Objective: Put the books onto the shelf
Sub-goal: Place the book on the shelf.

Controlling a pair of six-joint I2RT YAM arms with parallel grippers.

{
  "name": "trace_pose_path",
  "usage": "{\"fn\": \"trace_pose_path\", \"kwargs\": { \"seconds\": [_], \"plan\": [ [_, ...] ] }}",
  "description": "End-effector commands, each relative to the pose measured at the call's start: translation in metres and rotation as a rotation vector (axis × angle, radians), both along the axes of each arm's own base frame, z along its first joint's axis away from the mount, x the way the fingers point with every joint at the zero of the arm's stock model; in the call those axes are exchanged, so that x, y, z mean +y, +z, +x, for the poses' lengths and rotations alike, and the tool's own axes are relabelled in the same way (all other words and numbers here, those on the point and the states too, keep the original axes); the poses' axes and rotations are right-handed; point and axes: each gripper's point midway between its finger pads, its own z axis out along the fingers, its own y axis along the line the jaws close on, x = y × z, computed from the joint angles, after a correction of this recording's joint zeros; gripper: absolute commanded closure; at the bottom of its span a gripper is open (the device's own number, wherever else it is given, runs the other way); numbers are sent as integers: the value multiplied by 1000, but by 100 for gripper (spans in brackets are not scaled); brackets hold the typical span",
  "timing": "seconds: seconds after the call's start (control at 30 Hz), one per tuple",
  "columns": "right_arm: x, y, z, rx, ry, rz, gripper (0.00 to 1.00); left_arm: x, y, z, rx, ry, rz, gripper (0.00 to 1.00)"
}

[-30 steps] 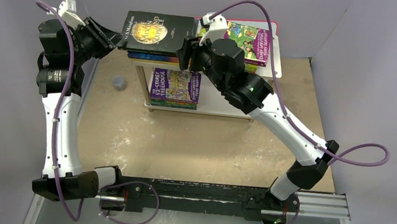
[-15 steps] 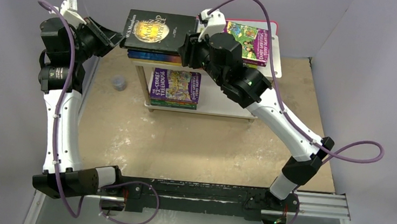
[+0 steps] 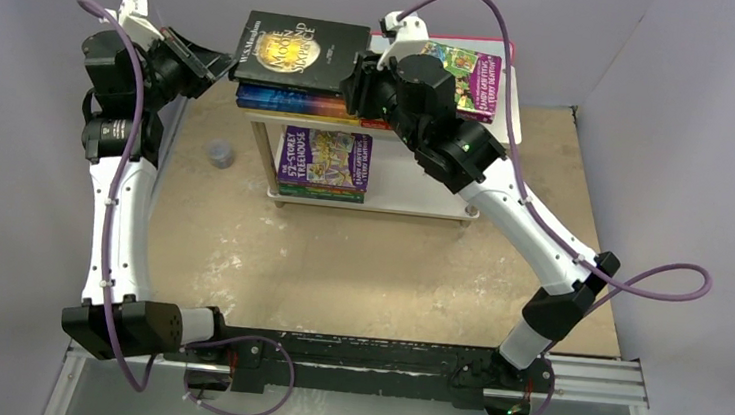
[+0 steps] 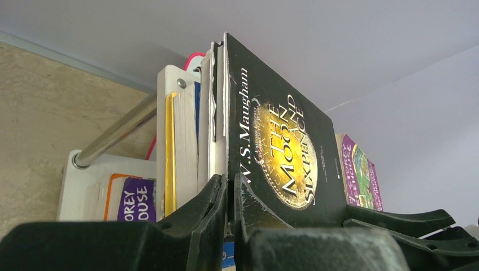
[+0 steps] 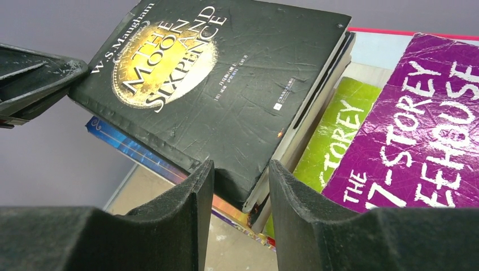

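"The Moon and Sixpence" on black book (image 5: pixel 226 84)

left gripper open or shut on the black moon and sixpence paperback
Shut on it: in the left wrist view, the left gripper pinches the edge of the black Moon and Sixpence paperback.

both arms reach forward and inward, left gripper (image 4: pixel 230 182) pinched closed, right gripper (image 5: pixel 241 169) partly spread.
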Motion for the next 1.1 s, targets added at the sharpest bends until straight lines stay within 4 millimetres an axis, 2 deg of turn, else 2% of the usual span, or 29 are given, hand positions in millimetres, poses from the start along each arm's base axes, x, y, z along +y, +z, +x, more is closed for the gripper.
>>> {"fn": "trace_pose_path", "kwargs": {
  "seconds": [0.0, 0.13, 0.3, 0.4, 0.7, 0.87, 1.0, 1.07],
  "plan": [
    [5, 17, -4, -34, 35, 59, 59, -12, 17, -2, -80, -73, -9, 93],
    [5, 22, -5, -58, 42, 63, 59, -16, 25, -4, -114, -95, -14, 93],
    [8, 38, -11, -108, 91, 84, 68, -25, 54, -16, -232, -146, -42, 97],
    [11, 44, -14, -128, 115, 93, 70, -27, 62, -20, -265, -157, -50, 98],
    [5, 47, -8, -160, 75, 85, 69, -25, 44, -4, -224, -159, -69, 97],
    [2, 39, -1, -151, 45, 63, 67, -23, 33, 1, -198, -151, -64, 93],
    [-3, 35, 3, -138, 9, 59, 63, -19, 27, 3, -176, -124, -35, 84],
    [-7, 35, 3, -132, -9, 61, 57, -15, 26, 4, -159, -104, -15, 77]
  ]
}}
